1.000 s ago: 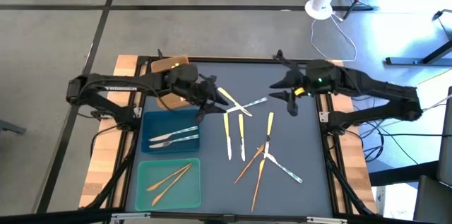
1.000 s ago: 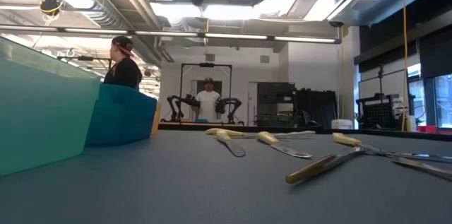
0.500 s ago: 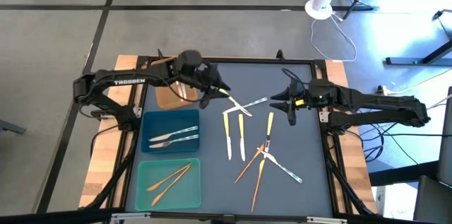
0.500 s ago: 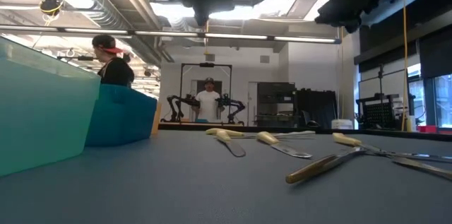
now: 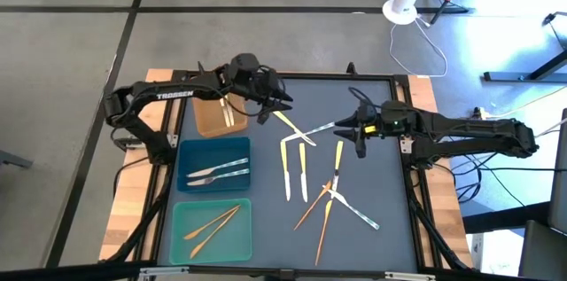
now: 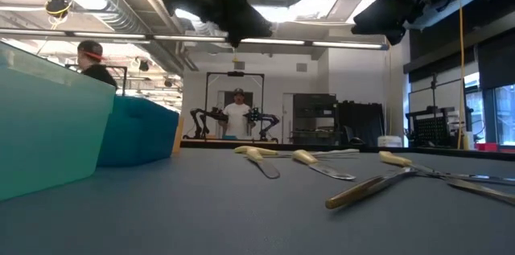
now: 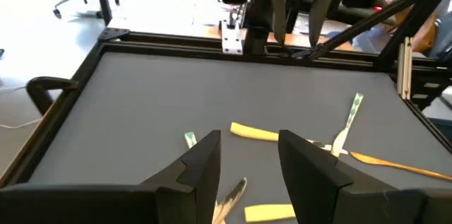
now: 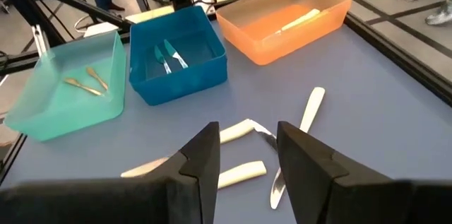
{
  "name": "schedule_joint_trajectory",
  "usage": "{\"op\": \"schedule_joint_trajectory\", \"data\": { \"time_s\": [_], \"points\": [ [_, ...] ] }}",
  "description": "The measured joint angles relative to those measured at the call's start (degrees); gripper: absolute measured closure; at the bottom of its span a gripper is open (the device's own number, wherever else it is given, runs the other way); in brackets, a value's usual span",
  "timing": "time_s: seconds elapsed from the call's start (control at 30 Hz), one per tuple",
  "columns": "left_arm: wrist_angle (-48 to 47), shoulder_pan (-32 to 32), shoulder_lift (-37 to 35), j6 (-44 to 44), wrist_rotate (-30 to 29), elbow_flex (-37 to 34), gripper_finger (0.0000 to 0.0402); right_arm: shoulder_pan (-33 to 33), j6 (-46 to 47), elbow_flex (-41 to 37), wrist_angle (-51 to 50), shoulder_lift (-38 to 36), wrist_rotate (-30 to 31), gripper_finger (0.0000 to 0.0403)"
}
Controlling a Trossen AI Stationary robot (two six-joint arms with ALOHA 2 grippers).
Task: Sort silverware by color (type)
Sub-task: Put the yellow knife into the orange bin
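Observation:
Loose silverware lies flat on the dark mat. There are yellow-handled pieces, silver ones and orange-gold ones. My left gripper hangs open above the mat's far left part, over a yellow handle and clear of it. My right gripper hangs open above the mat's right part, near the yellow-handled pieces. Nothing is between either pair of fingers.
Three trays stand in a row along the mat's left side. The brown one, farthest back, holds two yellow-handled pieces; the blue one holds silver pieces; the teal one, nearest, holds orange-gold pieces. People stand in the room beyond the table.
My left gripper has swung away from the trays toward the far edge and the mat's middle, sinking a little, still open. My right gripper has come down toward the mat and tipped more level, still open. No utensil has moved.

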Motion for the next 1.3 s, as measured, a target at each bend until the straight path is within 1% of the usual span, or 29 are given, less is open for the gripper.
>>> {"op": "schedule_joint_trajectory", "data": {
  "time_s": [0.1, 0.17, 0.37, 0.43, 0.5, 0.7, 0.77, 0.97, 1.3],
  "points": [
    [-0.95, -0.01, 2.80, 0.09, 1.55, 3.68, 0.0265, 0.00, -0.01, -0.01, -0.03, 0.04, 0.00, 0.0274],
    [-3.17, -0.04, 5.10, 0.50, 2.41, 7.14, 0.0265, 0.00, -0.03, -0.01, -0.05, 0.17, 0.00, 0.0274],
    [-15.70, -0.23, 12.56, 5.79, 2.06, 18.37, 0.0265, 0.00, -0.05, -0.01, -0.16, 0.19, 0.00, 0.0274],
    [-19.74, -0.23, 14.61, 7.50, 1.62, 21.01, 0.0265, 0.00, -0.05, -0.01, -0.16, 0.17, 0.00, 0.0274],
    [-23.08, -0.15, 16.29, 9.44, -0.02, 22.61, 0.0265, 0.00, -0.07, -0.01, -0.23, 0.17, 0.00, 0.0274],
    [-28.15, -0.09, 18.55, 15.23, -7.48, 22.91, 0.0265, 0.00, -0.08, -0.01, -1.15, 0.17, 0.00, 0.0274],
    [-28.39, -0.09, 19.38, 16.57, -9.19, 22.91, 0.0265, 0.00, -0.12, -0.01, -1.15, 0.17, 0.00, 0.0274],
    [-29.36, -0.09, 22.72, 18.29, -10.63, 22.96, 0.0265, 0.00, -0.12, -0.01, -1.14, 0.17, 0.00, 0.0274],
    [-29.93, -0.24, 28.08, 18.40, -12.56, 22.96, 0.0265, 0.00, -0.14, -0.01, -1.19, 0.19, 0.00, 0.0274]
  ]
}}
